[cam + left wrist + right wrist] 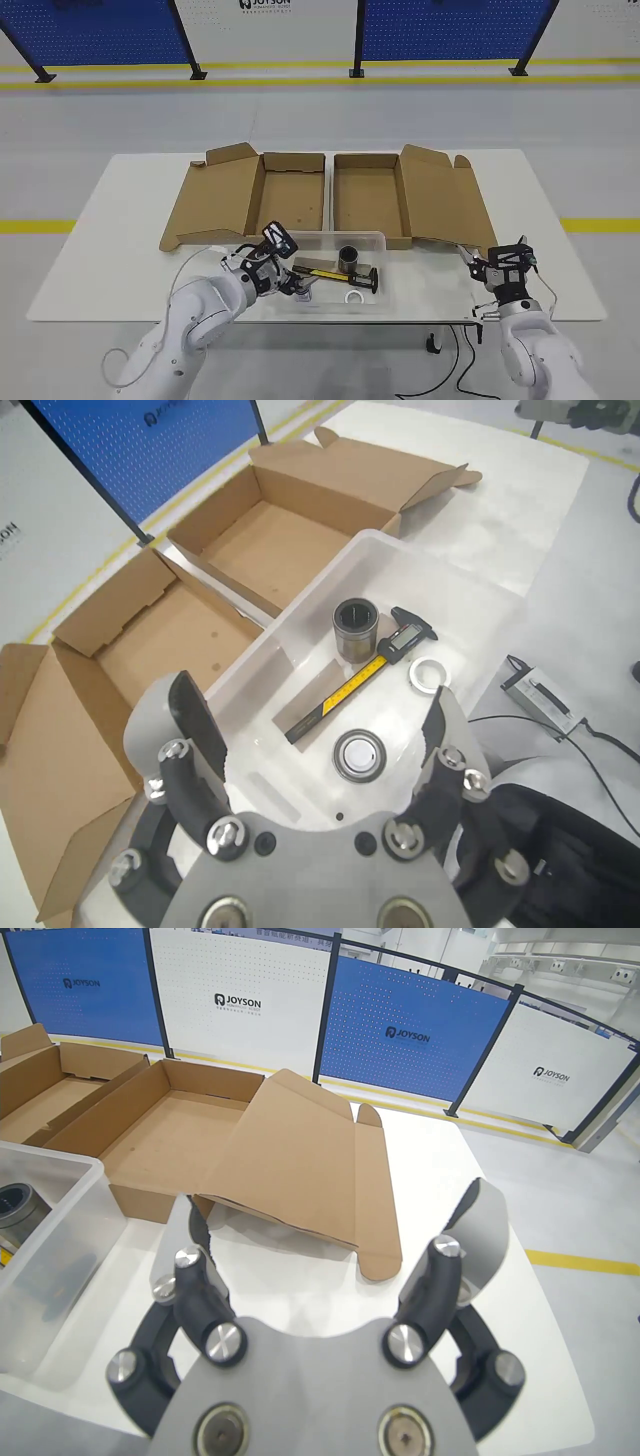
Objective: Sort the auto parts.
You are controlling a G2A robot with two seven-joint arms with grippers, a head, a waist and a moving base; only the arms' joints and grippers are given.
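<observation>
In the translucent white plastic bin are an upright dark metal cylinder, a yellow-and-black digital caliper, a thin silver ring and a round steel bearing. The left gripper hangs spread above the bin. The right gripper, also spread, hovers beside it.

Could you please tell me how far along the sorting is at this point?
Done: nothing; both cardboard boxes lie empty. In hand: nothing; the left gripper hangs open over the bin, the right gripper open beside it. Left: cylinder, caliper, white ring and round bearing, all in the bin.
</observation>
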